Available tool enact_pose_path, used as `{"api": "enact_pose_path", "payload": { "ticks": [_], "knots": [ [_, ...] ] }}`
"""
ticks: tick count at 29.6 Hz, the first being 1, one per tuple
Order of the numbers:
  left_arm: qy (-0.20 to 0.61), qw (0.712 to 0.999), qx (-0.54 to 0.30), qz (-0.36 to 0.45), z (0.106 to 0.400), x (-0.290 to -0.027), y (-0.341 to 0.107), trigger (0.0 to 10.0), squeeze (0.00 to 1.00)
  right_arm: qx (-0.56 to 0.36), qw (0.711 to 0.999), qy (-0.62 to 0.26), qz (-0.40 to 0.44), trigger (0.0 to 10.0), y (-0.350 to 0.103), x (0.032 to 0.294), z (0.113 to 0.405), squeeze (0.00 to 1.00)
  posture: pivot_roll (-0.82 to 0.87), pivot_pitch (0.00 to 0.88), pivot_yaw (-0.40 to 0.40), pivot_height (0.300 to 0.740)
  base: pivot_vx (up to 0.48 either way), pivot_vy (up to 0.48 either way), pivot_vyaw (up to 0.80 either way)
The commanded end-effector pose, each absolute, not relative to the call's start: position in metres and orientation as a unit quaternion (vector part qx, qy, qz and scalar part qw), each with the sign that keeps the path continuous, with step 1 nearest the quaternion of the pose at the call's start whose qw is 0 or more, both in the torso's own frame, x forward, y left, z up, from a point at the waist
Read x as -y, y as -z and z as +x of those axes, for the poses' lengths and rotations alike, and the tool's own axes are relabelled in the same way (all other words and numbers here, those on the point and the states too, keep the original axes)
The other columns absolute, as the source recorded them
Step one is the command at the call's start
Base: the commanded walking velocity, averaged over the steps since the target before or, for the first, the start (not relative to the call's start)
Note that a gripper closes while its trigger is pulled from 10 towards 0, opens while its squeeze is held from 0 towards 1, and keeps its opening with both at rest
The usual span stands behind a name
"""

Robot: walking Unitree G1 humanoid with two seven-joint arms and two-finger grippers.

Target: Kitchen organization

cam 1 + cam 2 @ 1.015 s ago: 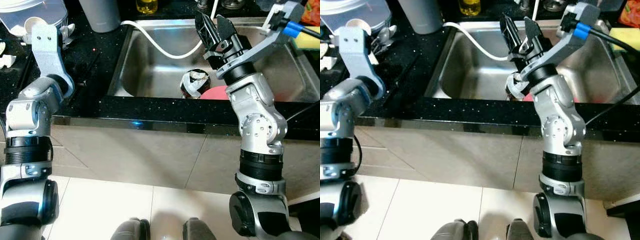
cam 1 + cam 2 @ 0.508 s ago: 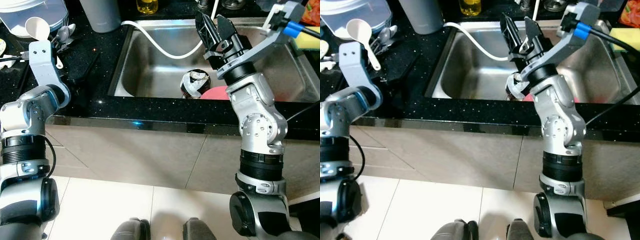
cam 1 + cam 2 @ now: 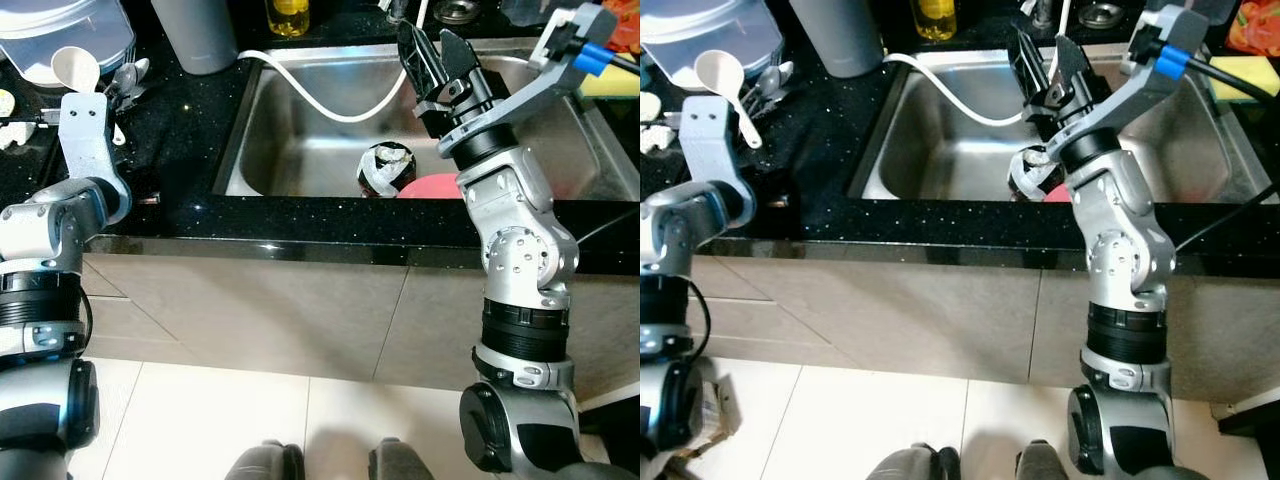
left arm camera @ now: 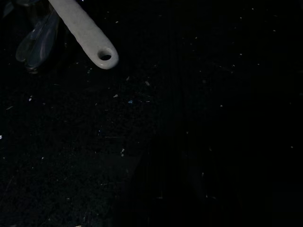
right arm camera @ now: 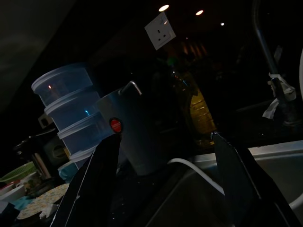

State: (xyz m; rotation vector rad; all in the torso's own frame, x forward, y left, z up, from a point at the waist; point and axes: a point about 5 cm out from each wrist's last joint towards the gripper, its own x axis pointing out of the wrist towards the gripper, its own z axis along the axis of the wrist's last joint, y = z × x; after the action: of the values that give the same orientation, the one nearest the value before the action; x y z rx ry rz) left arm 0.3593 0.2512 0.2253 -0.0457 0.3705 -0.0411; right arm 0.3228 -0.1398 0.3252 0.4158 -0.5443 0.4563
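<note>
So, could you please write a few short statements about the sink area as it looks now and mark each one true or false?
1. The right end effector is open above the sink. True.
2. A white hose runs into the sink. True.
3. The white ladle lies inside the sink. False: it lies on the black counter, left of the sink.
4. The right end effector holds the yellow sponge. False: it holds nothing.

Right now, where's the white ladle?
The white ladle lies on the black counter left of the sink, beside the metal spoons, just beyond the left arm.
</note>
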Motion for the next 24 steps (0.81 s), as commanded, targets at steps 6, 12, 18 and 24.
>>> {"api": "enact_pose_path", "payload": {
  "ticks": [6,12,18,24],
  "knots": [
    [-0.006,0.969,-0.247,-0.011,0.356,-0.259,-0.193,0.0,0.00,0.261,0.917,-0.223,0.201,10.0,-0.324,0.138,0.321,0.00,-0.06,0.147,0.125,0.740,0.000,0.000,0.00],
    [0.007,0.991,-0.137,-0.002,0.366,-0.249,-0.225,10.0,0.00,0.261,0.917,-0.226,0.201,10.0,-0.324,0.137,0.322,0.00,-0.06,0.140,0.117,0.740,0.000,0.000,0.00],
    [0.045,0.999,-0.001,0.013,0.365,-0.231,-0.271,10.0,0.00,0.261,0.916,-0.230,0.200,10.0,-0.324,0.135,0.323,0.00,-0.06,0.136,0.113,0.740,0.000,0.000,0.00],
    [0.067,0.997,0.038,0.013,0.363,-0.224,-0.281,10.0,0.00,0.261,0.916,-0.231,0.201,10.0,-0.325,0.135,0.323,0.00,-0.06,0.137,0.112,0.740,0.000,0.000,0.00]
  ]
}}
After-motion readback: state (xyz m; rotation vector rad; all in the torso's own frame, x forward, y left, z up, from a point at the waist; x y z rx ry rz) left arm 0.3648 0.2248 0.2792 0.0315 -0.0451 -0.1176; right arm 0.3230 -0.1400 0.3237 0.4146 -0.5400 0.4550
